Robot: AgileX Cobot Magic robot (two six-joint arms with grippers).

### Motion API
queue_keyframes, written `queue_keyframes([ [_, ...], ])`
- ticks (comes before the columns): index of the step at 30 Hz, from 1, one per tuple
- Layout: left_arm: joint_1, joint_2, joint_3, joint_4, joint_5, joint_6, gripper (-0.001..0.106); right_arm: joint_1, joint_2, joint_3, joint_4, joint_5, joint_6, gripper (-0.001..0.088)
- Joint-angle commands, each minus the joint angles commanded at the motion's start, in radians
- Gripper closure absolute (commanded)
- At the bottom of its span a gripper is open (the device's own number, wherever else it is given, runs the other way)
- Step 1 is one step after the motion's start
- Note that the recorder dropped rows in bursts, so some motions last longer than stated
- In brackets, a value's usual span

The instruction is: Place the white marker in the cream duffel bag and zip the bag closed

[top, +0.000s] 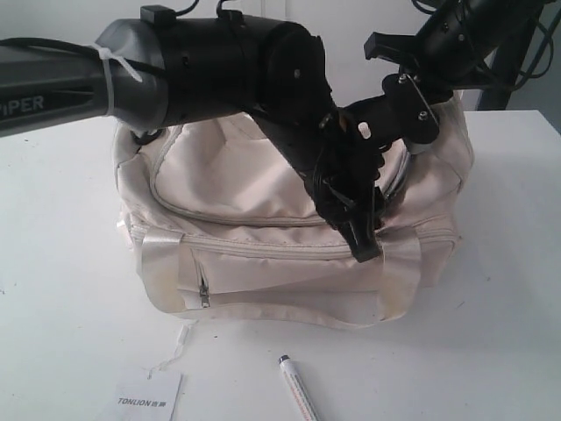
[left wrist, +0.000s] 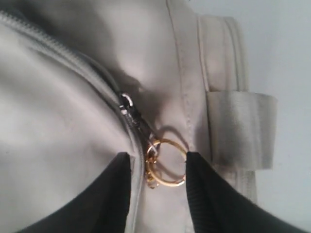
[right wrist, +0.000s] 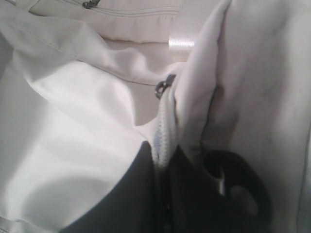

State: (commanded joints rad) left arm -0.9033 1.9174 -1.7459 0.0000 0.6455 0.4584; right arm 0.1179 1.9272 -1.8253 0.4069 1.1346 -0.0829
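Observation:
The cream duffel bag (top: pixel 263 228) stands mid-table. The white marker (top: pixel 296 388) lies on the table in front of it, outside the bag and apart from both grippers. My left gripper (left wrist: pixel 159 155) is open and points down at the bag's right top, its fingertips (left wrist: pixel 124 162) on either side of the gold ring pull (left wrist: pixel 166 162) just below the zipper slider (left wrist: pixel 130 108). The left arm (top: pixel 361 241) hides that spot in the exterior view. My right gripper (right wrist: pixel 161 148) is shut on the bag's zipper edge (right wrist: pixel 163 126) at the right end, beside a black ring (right wrist: pixel 243 187).
A white paper tag printed TONLION (top: pixel 149 399) lies at the table's front edge, left of the marker. A loose thread (top: pixel 175 351) trails from the bag's front. The left arm (top: pixel 175 70) spans over the bag's top.

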Motion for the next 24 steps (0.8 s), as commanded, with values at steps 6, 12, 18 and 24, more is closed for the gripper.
queue_keyframes([
  [6, 0.081, -0.021, 0.000, -0.059, 0.087, -0.295, 0.063, 0.000, 0.000, 0.000, 0.000, 0.000, 0.000, 0.0868],
  [12, 0.192, -0.021, 0.000, -0.603, 0.191, -0.077, 0.063, 0.000, 0.000, 0.000, 0.000, -0.003, 0.000, 0.0868],
  [18, 0.142, 0.008, 0.002, -0.477, 0.123, 0.063, 0.063, 0.000, 0.000, 0.000, 0.000, -0.014, 0.000, 0.0868],
  [24, 0.051, 0.044, 0.002, -0.357, 0.039, 0.053, 0.063, 0.000, 0.000, 0.000, 0.000, -0.016, 0.000, 0.0868],
])
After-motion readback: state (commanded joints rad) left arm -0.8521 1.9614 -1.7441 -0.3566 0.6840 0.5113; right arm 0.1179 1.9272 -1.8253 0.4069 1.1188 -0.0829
